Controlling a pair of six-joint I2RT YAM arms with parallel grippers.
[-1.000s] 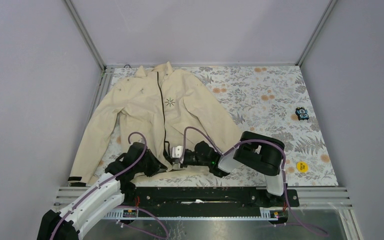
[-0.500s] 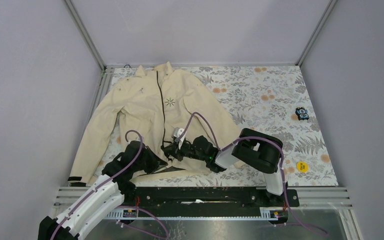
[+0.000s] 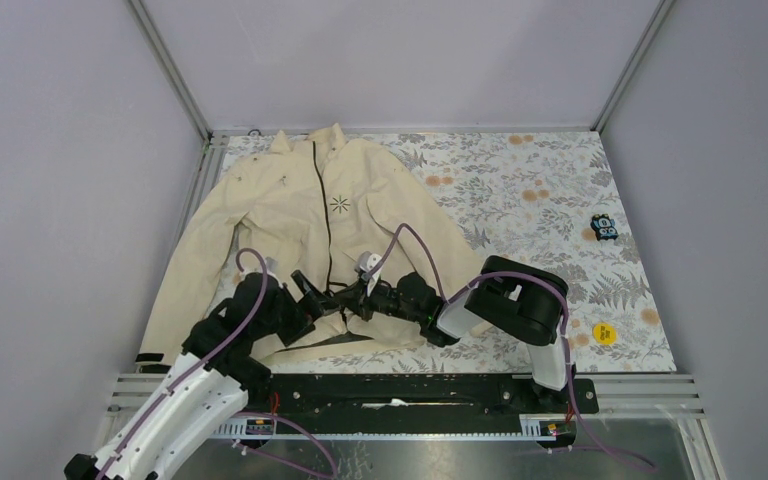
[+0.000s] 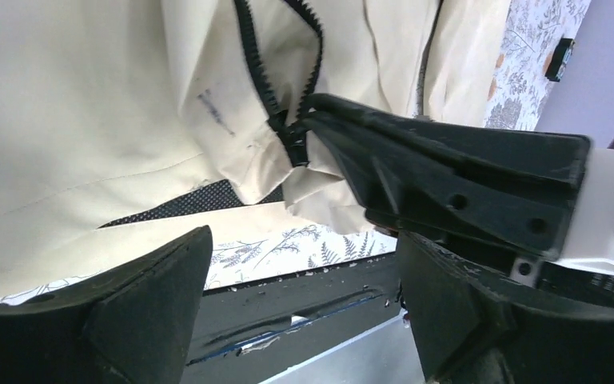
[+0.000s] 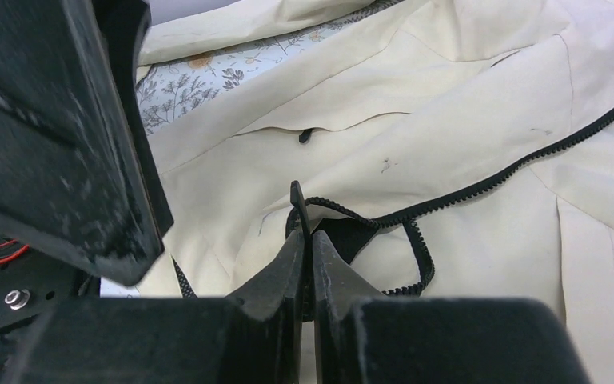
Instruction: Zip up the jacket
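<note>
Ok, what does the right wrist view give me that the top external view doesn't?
Right wrist only: the right pincer shut on the zipper pull, with unjoined zipper teeth trailing away from its tips. Top external only: the whole jacket spread flat, its starburst logo, its collar, and a yellow disc far to the right. Both: the cream jacket fabric, and the open left pincer close beside the right one.
</note>
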